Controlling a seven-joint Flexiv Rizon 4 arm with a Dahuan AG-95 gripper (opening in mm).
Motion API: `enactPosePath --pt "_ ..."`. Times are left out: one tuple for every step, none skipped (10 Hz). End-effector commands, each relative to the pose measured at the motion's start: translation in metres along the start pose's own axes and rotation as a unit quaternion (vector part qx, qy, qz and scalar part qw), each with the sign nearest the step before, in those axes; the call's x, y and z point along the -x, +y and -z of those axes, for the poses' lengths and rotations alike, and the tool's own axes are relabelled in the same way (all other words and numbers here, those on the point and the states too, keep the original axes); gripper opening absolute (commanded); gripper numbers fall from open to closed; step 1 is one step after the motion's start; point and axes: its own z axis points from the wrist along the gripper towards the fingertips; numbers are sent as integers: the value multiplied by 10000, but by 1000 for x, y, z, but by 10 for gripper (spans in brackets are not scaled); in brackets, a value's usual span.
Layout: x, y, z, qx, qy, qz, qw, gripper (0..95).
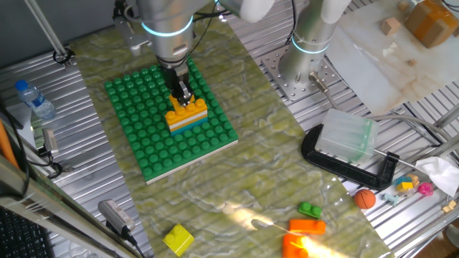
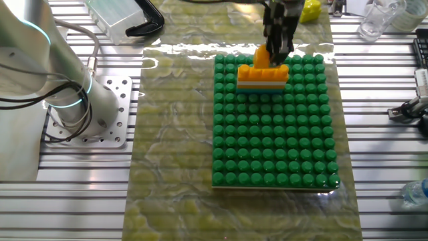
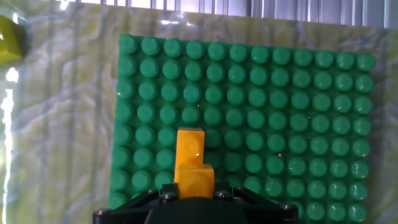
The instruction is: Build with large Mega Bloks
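A stack (image 1: 187,115) of 3 bricks, orange over white over cyan, sits on the green baseplate (image 1: 143,150), with a short orange brick (image 2: 262,56) on top. The gripper (image 1: 181,92) is closed on that brick. Loose yellow (image 1: 178,239), green (image 1: 310,210) and orange (image 1: 307,226) bricks lie near the mat's (image 1: 251,172) edge.
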Motion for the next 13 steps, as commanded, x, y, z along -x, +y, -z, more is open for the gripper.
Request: enactPosePath --pt "-5 2 -6 47 -67 -153 9999 0" --pt "-5 4 -8 38 -70 -141 9999 0" --pt "-5 4 -8 21 -84 -146 9999 0" --pt "-5 4 -9 24 -83 -152 9998 0" --pt "-5 4 -9 24 -80 -163 9998 0" --pt "-5 4 -11 22 -74 -171 9998 0" --pt "-4 4 -12 19 -82 -183 9998 0" --pt "-2 6 -14 21 -86 -211 9997 0" --pt "-2 6 -14 24 -85 -223 9997 0" --pt "-2 7 -19 33 -69 -256 9996 0" --pt "-3 7 -23 30 -70 -269 9996 0" --pt "-3 7 -26 27 -78 -269 9996 0" --pt "-3 7 -27 29 -78 -270 9996 0"
